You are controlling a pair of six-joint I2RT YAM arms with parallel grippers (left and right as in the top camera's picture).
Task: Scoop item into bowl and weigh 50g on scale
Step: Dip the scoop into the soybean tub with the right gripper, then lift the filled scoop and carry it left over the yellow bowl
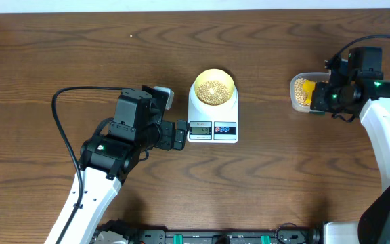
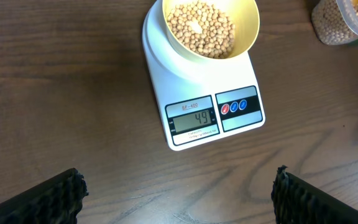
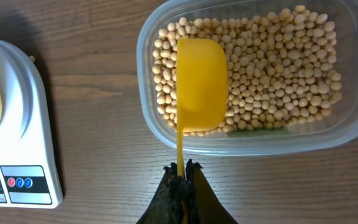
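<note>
Right gripper (image 3: 183, 180): tight on yellow scoop (image 3: 201, 81) handle
Bowl (image 2: 246, 25): on the scale (image 2: 166, 81), left of the scoop
Left gripper (image 2: 179, 185): wide open, empty

You have one scale (image 2: 160, 62), and one bowl (image 2: 246, 28) sits on it. To the right of the scale you see one clear tub (image 3: 260, 143), with one yellow scoop (image 3: 201, 81) over it. The beans (image 2: 201, 28) in the bowl and the tub are too many to count. The scale carries one display (image 2: 193, 119). You have two arms: the left arm (image 1: 95, 183) to the scale's left and the right arm (image 1: 384, 132) to its right.
</note>
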